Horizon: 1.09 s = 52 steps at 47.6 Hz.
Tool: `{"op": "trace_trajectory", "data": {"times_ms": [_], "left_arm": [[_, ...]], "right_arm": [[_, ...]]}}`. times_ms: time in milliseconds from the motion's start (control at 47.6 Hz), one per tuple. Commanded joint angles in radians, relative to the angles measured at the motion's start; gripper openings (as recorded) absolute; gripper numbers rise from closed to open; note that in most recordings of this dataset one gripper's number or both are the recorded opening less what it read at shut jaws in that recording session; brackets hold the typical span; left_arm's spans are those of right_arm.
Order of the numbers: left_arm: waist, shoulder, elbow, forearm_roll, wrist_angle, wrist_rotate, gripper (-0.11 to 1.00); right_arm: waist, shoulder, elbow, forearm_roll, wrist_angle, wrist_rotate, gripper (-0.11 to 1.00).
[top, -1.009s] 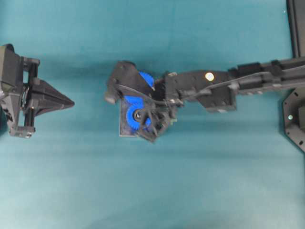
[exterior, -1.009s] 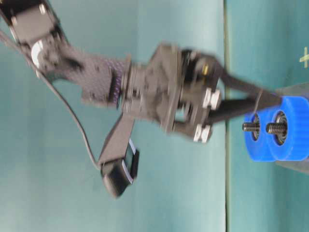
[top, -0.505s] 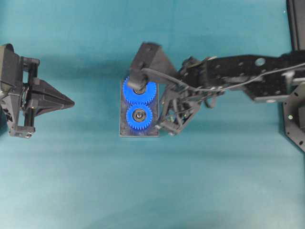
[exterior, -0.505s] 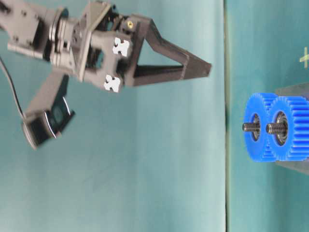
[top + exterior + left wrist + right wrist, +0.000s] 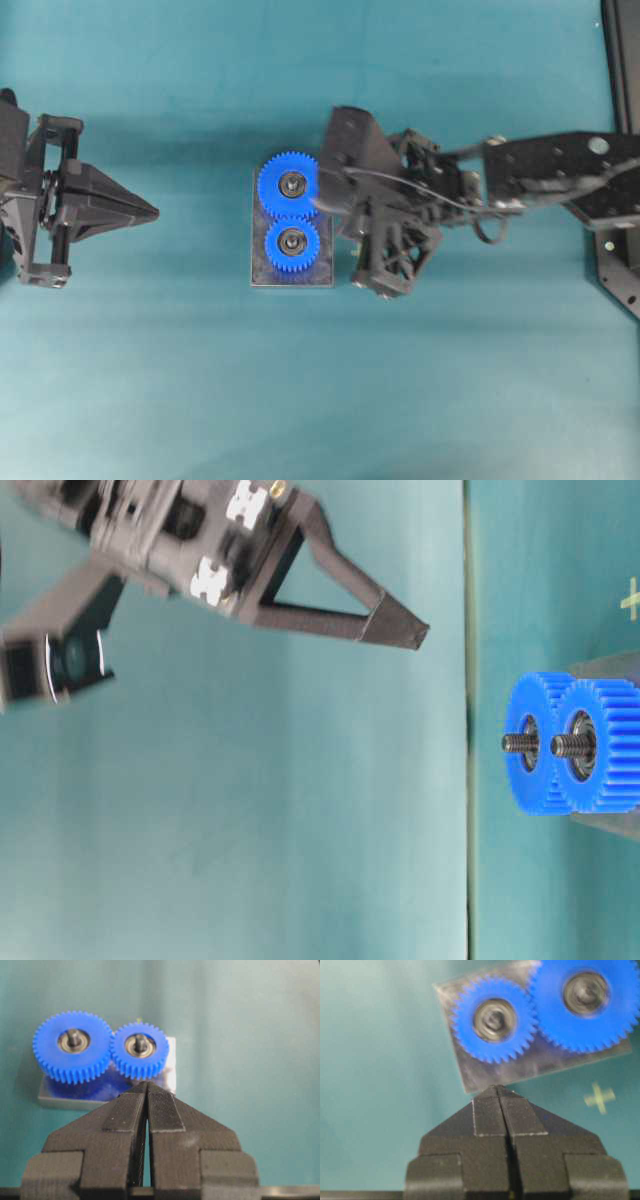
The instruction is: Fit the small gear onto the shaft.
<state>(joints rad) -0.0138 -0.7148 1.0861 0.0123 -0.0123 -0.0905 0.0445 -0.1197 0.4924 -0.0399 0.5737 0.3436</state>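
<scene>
The small gear [image 5: 292, 242] sits on the shaft [image 5: 140, 1041], whose tip pokes up through the gear's dark hub. It meshes with the larger blue gear [image 5: 290, 185] on the same grey plate [image 5: 258, 275]. My right gripper [image 5: 330, 205] is shut and empty. It hangs tilted well above the table, right of the plate, with its tip [image 5: 420, 635] clear of both gears. In the right wrist view the small gear [image 5: 495, 1020] lies just beyond the shut fingertips. My left gripper [image 5: 155, 213] is shut and empty at the far left, pointing at the plate.
Teal cloth covers the table around the plate. A black frame [image 5: 622, 60] and a dark base [image 5: 620, 250] stand at the right edge. A pale cross mark [image 5: 600, 1096] lies on the cloth beside the plate.
The right gripper, which was down on the small gear a second ago, has risen and drawn back to the right. The small gear stays on the shaft. The left arm has not moved.
</scene>
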Motion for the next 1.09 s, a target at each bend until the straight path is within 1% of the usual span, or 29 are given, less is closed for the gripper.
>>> {"op": "trace_trajectory", "data": {"times_ms": [0,84,168,420,547,652,1072], "left_arm": [[0.002,-0.003,-0.011,0.003,-0.011,0.003,0.0],[0.002,-0.003,-0.011,0.003,-0.011,0.003,0.0],[0.0,-0.003,-0.009,0.002,-0.011,0.003,0.0],[0.0,-0.003,-0.006,0.003,-0.012,0.002,0.0],[0.0,0.0,0.011,0.003,-0.026,-0.012,0.0],[-0.002,-0.005,0.017,0.003,-0.041,-0.011,0.0],[-0.002,0.0,0.023,0.003,-0.044,-0.005,0.0]], "right_arm": [[0.009,-0.044,0.029,-0.002,-0.067,-0.012,-0.02],[0.012,-0.063,0.058,0.0,-0.123,-0.012,-0.02],[0.014,-0.078,0.078,0.002,-0.153,-0.008,-0.02],[0.015,-0.092,0.112,0.002,-0.16,-0.008,-0.02],[0.014,-0.092,0.124,0.002,-0.166,-0.008,-0.02],[0.014,-0.092,0.135,0.002,-0.173,-0.008,-0.02],[0.014,-0.092,0.179,0.002,-0.259,-0.008,-0.02]]}}
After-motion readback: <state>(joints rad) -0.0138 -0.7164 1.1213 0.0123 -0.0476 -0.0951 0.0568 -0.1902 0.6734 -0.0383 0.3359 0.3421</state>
